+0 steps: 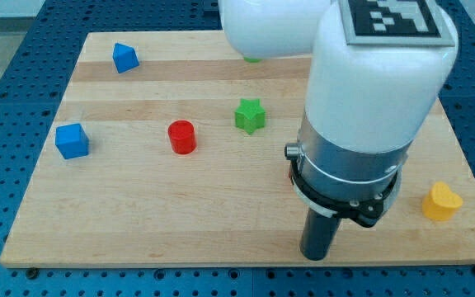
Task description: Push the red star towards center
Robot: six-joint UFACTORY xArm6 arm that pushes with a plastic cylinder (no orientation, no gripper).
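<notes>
Only a red edge, most likely of the red star, shows at the arm's left side in the camera view; the white and grey arm body [361,107] hides a large part of the board's right half. My tip [316,254] rests near the board's bottom edge, right of centre. A red cylinder [182,137] stands left of centre, far to the upper left of the tip. A green star [251,115] sits near the centre, above and left of the tip. No block touches the tip.
A blue cube [72,141] lies near the left edge and a blue triangular block [124,58] at the upper left. A yellow heart [441,201] sits at the lower right. A green sliver [254,58] peeks from under the arm at the top. The wooden board [138,223] rests on a blue perforated table.
</notes>
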